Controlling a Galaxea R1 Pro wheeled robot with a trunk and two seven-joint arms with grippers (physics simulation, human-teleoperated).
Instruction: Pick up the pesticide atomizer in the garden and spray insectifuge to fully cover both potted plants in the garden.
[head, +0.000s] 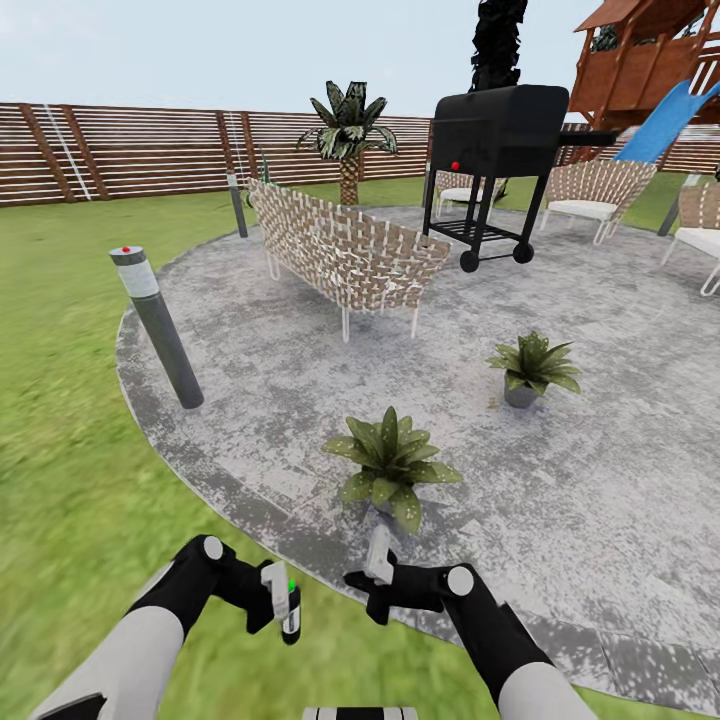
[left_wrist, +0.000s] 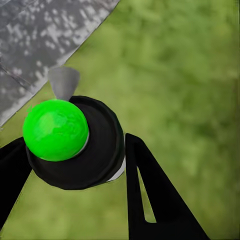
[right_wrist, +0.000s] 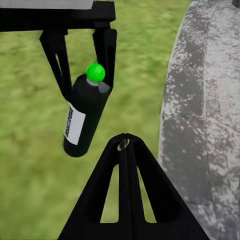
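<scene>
My left gripper (head: 277, 598) is shut on the pesticide atomizer (head: 290, 612), a slim dark bottle with a white label and a green spot on its head, held over the lawn by the patio's edge. In the left wrist view the atomizer (left_wrist: 97, 150) sits between the black fingers (left_wrist: 145, 195), nozzle toward the paving. The right wrist view shows the bottle (right_wrist: 82, 117) hanging from the left gripper (right_wrist: 80, 55). My right gripper (head: 378, 562) is shut and empty, its fingertips (right_wrist: 125, 145) pressed together. Two potted plants stand on the patio: the near one (head: 390, 465) just ahead, the far one (head: 533, 366) to the right.
A grey bollard lamp (head: 160, 325) stands at the patio's left rim. Behind the plants are a wicker sofa (head: 340, 250), a black grill (head: 495, 150) and wicker chairs (head: 595, 195). The wooden fence (head: 130, 150) closes the lawn; a playset with a blue slide (head: 665, 125) stands far right.
</scene>
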